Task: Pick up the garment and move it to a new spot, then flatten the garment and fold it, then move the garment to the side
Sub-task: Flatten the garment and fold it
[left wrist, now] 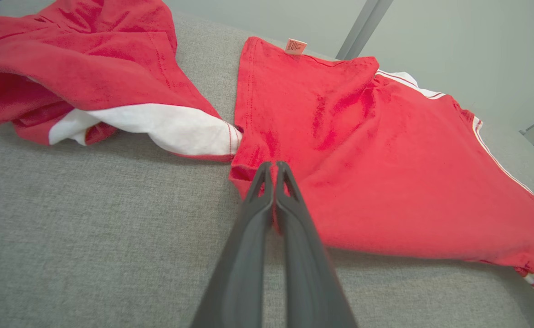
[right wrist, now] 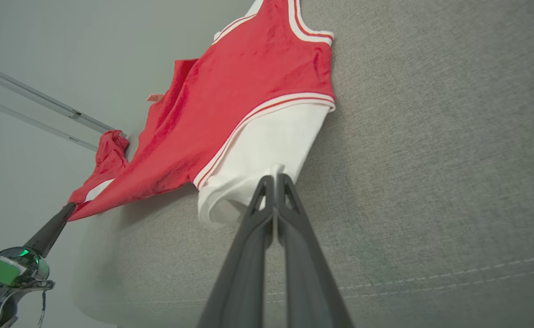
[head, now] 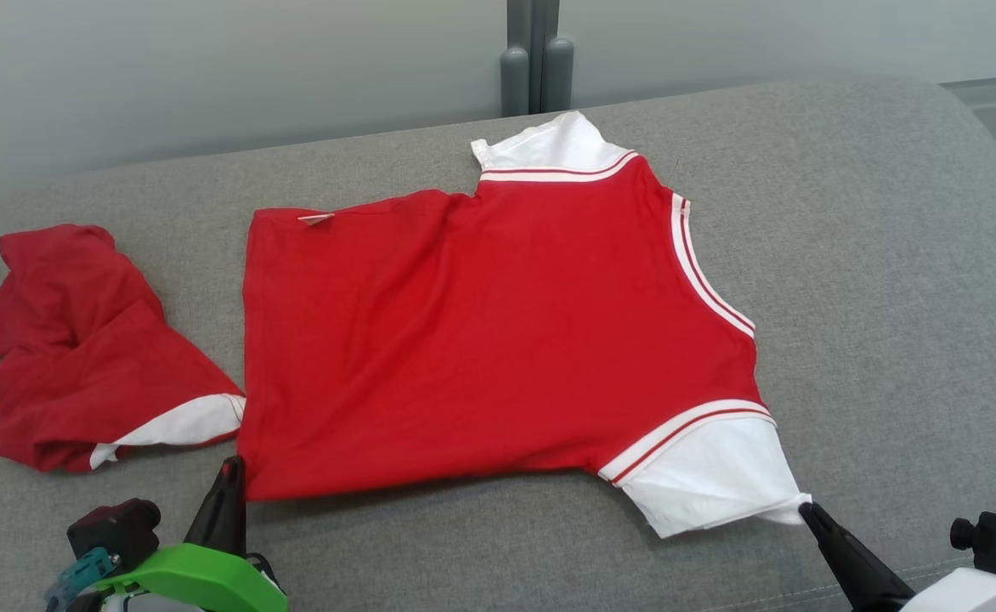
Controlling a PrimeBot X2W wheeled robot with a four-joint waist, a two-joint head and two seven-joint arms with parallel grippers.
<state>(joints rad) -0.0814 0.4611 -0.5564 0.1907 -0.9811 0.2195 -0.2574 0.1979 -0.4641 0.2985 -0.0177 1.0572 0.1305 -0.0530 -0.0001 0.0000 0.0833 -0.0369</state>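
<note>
One grey fabric surface [head: 889, 255], largest of all, spread across the head view and backed by one pale wall [head: 209, 68]. Far edge climbing from left to right, then rounding off at the right corner.

One garment [head: 498, 340], red with two white sleeves, laid flat near the middle of that surface. Long axis running left to right across the head view: hem to the robot's left, striped neck opening to its right. Far sleeve aimed up toward the far edge and close to it. Near sleeve aimed down and to the right, drawn out to a point.

One crumpled red cloth [head: 82, 340] on the left, bunched up, with a white patch reaching right up to the hem. Little room on that side. Wide bare stretch to the right of the neck opening. Narrower bare strip along the near side, between garment and robot.

Two pincers. Left pincer [head: 230, 466] at the near hem corner, dark fingers pressed together, clamped on the red corner. Right pincer [head: 806, 508] at the tip of the near sleeve, fingers likewise pressed together, pinching the white cloth.

One grey post [head: 536, 59] upright behind the far edge, above the far sleeve. One small label [head: 316, 218] at the far hem corner, sticking out of the seam.
</note>
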